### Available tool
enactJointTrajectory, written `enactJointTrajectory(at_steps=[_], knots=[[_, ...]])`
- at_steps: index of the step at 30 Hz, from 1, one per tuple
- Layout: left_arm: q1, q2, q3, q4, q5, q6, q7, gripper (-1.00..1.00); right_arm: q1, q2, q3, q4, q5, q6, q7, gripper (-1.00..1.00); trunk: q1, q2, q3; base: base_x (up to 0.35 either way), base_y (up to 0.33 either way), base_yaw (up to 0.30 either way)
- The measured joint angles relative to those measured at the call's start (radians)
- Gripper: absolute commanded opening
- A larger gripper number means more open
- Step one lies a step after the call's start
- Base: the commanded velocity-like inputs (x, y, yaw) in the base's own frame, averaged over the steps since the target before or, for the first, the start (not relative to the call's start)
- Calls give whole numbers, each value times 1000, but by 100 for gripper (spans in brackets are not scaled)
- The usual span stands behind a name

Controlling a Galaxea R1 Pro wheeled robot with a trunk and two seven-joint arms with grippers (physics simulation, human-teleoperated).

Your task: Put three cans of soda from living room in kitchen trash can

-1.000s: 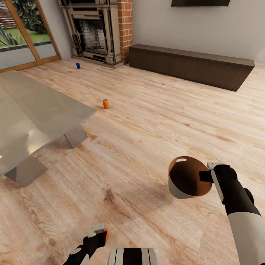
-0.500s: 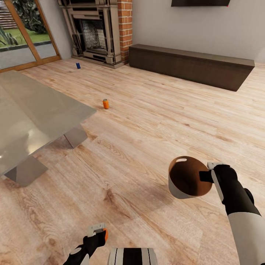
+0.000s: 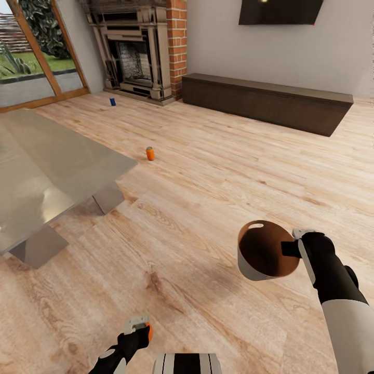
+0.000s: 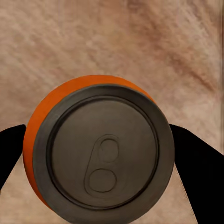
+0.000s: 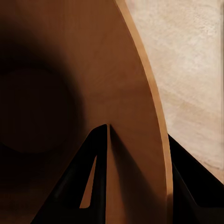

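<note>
My left gripper (image 3: pixel 143 330) at the bottom of the head view is shut on an orange soda can (image 3: pixel 149 331). The left wrist view shows that can's grey top (image 4: pixel 103 151) held between the two black fingers (image 4: pixel 196 168). My right gripper (image 3: pixel 292 248) at the lower right is shut on the rim of the brown trash can (image 3: pixel 262 257), held tilted above the floor; its dark inside (image 5: pixel 42 107) faces the right wrist camera. A second orange can (image 3: pixel 150 153) stands on the floor ahead. Near the fireplace stands a blue can (image 3: pixel 112 101).
A grey glossy table (image 3: pixel 47 166) with slanted legs takes up the left side. The fireplace (image 3: pixel 132 57) and brick chimney (image 3: pixel 176 41) are at the far wall, with a long dark bench (image 3: pixel 265 101) to their right. Light wood floor lies between.
The whole head view has shifted: floor cans, table and bench sit slightly lower and more of the wall TV shows, so the camera moved. Both grippers keep their holds.
</note>
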Motion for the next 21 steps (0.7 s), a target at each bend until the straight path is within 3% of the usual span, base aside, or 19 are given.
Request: enactJointTrajectory(at_steps=[12, 15, 21], knots=[[2, 2, 1, -119, 2, 72, 15, -100, 0, 2, 1, 12, 1, 0, 0, -100, -5, 3, 46, 0, 0, 0], [3, 3, 1, -159, 3, 116, 28, -100, 0, 10, 11, 18, 3, 0, -1, -100, -7, 4, 58, 0, 0, 0], [4, 3, 6, -352, 4, 284, 46, -100, 1, 22, 78, 57, -5, 0, -5, -100, -9, 5, 81, 0, 0, 0]])
